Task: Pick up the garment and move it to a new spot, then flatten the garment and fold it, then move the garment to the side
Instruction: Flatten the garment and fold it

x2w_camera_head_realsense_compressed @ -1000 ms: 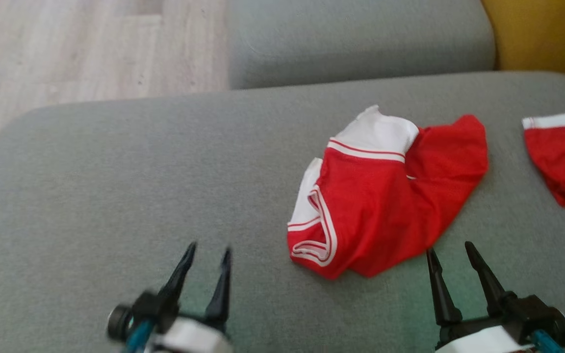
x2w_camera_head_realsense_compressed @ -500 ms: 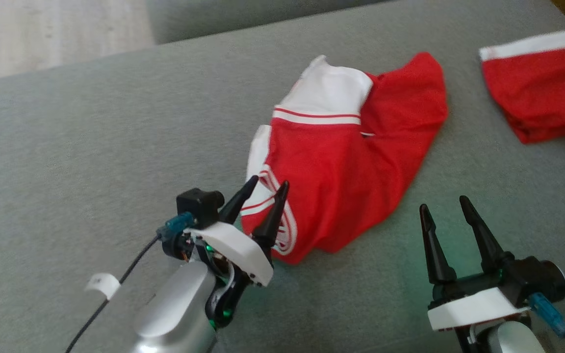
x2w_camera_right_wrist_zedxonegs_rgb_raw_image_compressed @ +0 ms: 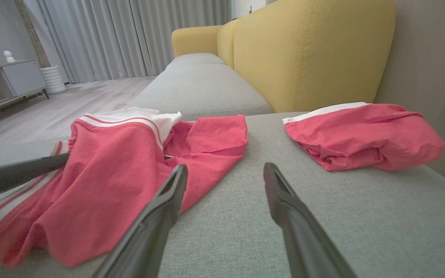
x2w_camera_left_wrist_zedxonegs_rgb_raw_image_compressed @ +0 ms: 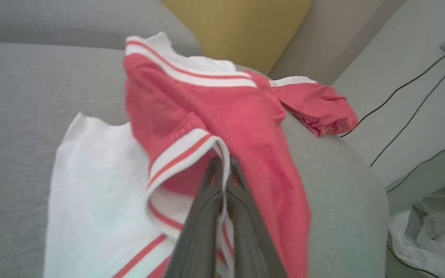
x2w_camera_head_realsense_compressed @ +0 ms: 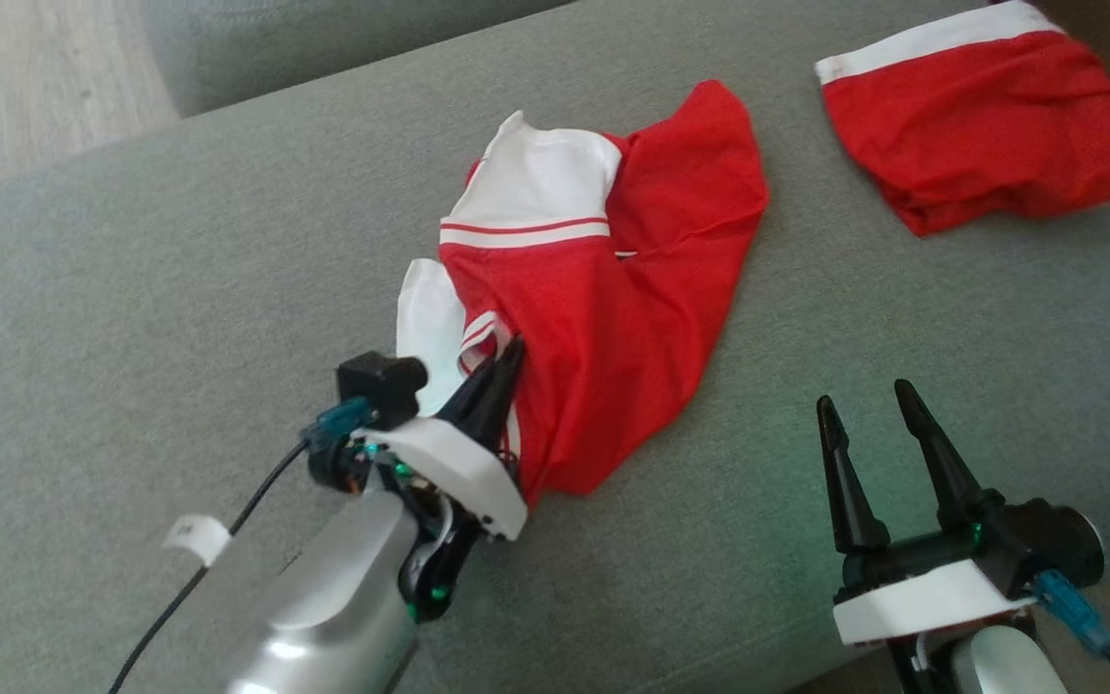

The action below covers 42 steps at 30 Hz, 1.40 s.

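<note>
Red cloth with white panels and striped trim is seen crumpled on the grey sofa cushion [x2w_camera_head_realsense_compressed: 131,289]. The garment [x2w_camera_head_realsense_compressed: 632,318] is spread across the middle of the seat, with one white panel turned up at its far edge. At the garment's near-left edge the left gripper [x2w_camera_head_realsense_compressed: 515,349] is dug in. Its two dark fingers are pressed together on the striped hem [x2w_camera_left_wrist_zedxonegs_rgb_raw_image_compressed: 184,148], and a fold of that hem is pinched between them. Over on the other side, the right gripper [x2w_camera_head_realsense_compressed: 863,395] is held above bare cushion near the garment's near-right edge, clear of the cloth. Its fingers are spread wide and nothing is gripped. A second red piece [x2w_camera_head_realsense_compressed: 979,125] with a white band is laid well apart, at the far right of the seat. A yellow backrest [x2w_camera_right_wrist_zedxonegs_rgb_raw_image_compressed: 307,50] is seen behind it, and a pale wooden floor [x2w_camera_head_realsense_compressed: 35,77] is glimpsed beyond the cushion's far-left corner.
</note>
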Motion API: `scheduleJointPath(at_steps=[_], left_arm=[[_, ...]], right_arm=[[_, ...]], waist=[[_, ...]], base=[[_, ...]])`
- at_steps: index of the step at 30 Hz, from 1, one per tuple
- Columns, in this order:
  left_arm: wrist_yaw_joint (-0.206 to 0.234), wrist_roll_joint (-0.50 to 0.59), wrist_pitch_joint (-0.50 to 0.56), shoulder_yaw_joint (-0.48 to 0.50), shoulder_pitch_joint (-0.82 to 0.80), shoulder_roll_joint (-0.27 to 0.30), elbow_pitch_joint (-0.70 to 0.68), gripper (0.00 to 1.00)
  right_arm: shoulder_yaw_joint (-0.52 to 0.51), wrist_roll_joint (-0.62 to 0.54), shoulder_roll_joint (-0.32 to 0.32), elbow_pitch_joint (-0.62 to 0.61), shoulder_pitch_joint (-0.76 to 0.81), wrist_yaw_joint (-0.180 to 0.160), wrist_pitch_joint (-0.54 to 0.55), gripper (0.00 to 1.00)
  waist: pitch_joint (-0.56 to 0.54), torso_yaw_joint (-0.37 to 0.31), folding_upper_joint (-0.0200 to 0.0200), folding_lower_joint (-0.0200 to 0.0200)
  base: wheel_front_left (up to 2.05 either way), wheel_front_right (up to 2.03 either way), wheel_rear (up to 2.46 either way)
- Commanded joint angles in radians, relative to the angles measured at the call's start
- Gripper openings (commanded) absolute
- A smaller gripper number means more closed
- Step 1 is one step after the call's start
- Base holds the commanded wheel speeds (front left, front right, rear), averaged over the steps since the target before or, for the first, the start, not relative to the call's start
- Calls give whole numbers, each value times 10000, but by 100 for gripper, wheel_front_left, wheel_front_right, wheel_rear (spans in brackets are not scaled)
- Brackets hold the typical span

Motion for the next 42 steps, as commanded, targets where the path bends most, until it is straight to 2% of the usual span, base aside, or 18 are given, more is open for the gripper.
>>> scheduleJointPath(at_steps=[1,5,10,15,19,24,29,32,35,38,39,40,42], left_arm=[[-59,-83,-156,106,-566,132,-427,0],[-60,-166,-180,-977,-1835,352,-1246,0],[-60,-426,-82,-1907,-4390,719,-2009,0],[-60,-1105,-403,-2274,-6843,1131,-2318,0],[-61,-1805,-777,-2339,-7626,1731,-2425,0],[-61,-3152,-810,-2472,-6117,2789,-3115,0],[77,-4464,-804,-2940,-2424,4088,-4217,0],[51,-4801,-708,-3753,-401,4665,-4835,0],[33,-4978,-867,-4278,899,4904,-4943,0],[64,-5085,-1001,-4504,1524,4886,-4866,0],[115,-5173,-1067,-4470,1629,4834,-4850,43],[164,-5207,-1125,-4427,1668,4804,-4859,100],[220,-5208,-1173,-4371,1657,4810,-4883,100]], right_arm=[[256,76,-59,-276,-194,65,-63,100],[318,112,-40,-251,-219,65,-63,100],[401,85,-31,-252,-221,65,-63,100],[355,30,-28,-253,-127,65,-63,100],[191,-33,-62,-384,57,65,-63,100],[-223,-123,-150,-601,309,65,-63,100],[-752,-239,-278,-814,531,65,-63,100],[-1033,-323,-396,-907,650,65,-63,100],[-1103,-380,-557,-924,648,65,-63,100],[-1203,-405,-634,-925,579,65,-63,100],[-1223,-414,-640,-928,567,65,-63,100],[-1202,-425,-652,-924,555,65,-63,100],[-1171,-429,-657,-915,541,65,-63,100]], waist=[[-92,-101,0,0],[-294,-298,0,0],[-646,-391,0,0],[-1078,-306,0,0],[-1325,62,0,0],[-1344,871,0,0],[-1197,1758,0,0],[-1100,2311,0,0],[-1035,2760,0,0],[-993,3111,0,0],[-986,3209,0,0],[-975,3285,0,0],[-968,3339,0,0]], base=[[0,0,0],[0,0,0],[0,0,0],[0,0,0],[0,0,0],[0,0,0],[0,0,0],[0,0,0],[0,0,0],[0,0,0],[0,0,0],[0,0,0],[0,0,0]])
